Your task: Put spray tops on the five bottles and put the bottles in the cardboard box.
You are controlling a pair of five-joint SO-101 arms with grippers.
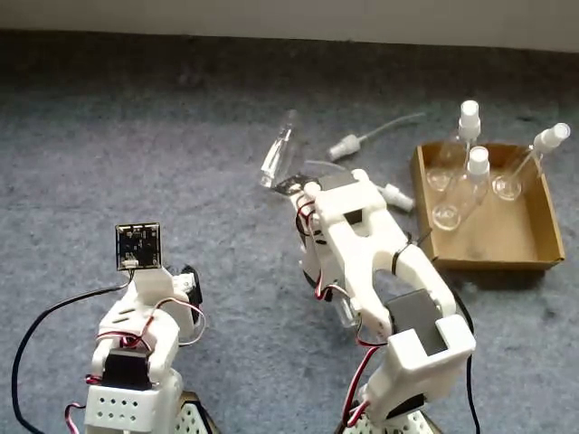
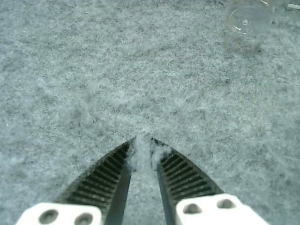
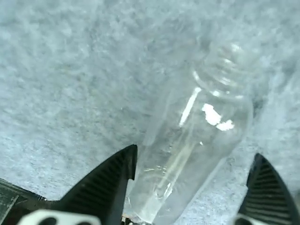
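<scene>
1. High view: The cardboard box (image 1: pixel 529 240) sits on the grey carpet (image 1: pixel 136 136) at the right side. Three capped bottles (image 1: pixel 470 181) are inside it, each with a white spray top on. Two loose spray tops lie on the carpet just beside the box. One spray top (image 1: pixel 346 145) is out past the right arm with its thin tube trailing toward the box. The other spray top (image 1: pixel 398 195) lies between the arm and the box wall. The right arm (image 1: pixel 380 262) stretches out across the middle. The right gripper (image 1: pixel 291 185) is at an uncapped clear bottle (image 1: pixel 279 152) mostly hidden under the arm; another clear bottle lies beyond the arm, tipped over with its neck pointing away from the arm. The left arm (image 1: pixel 145 316) is drawn back at the near left, well apart from all of this.

2. Left wrist view: The left gripper (image 2: pixel 143 140) hangs over bare carpet. Its pincer is narrow, with only a slit between the ribbed fingers (image 2: pixel 103 176), and it holds nothing. A second clear bottle (image 2: pixel 247 16) shows end-on farther off.

3. Right wrist view: The right gripper (image 3: pixel 195 152) is spread wide with the uncapped clear bottle between its jaws. One finger (image 3: pixel 108 183) lies against the bottle's side and the other finger (image 3: pixel 262 192) stands apart from it. The threaded neck is open.
</scene>
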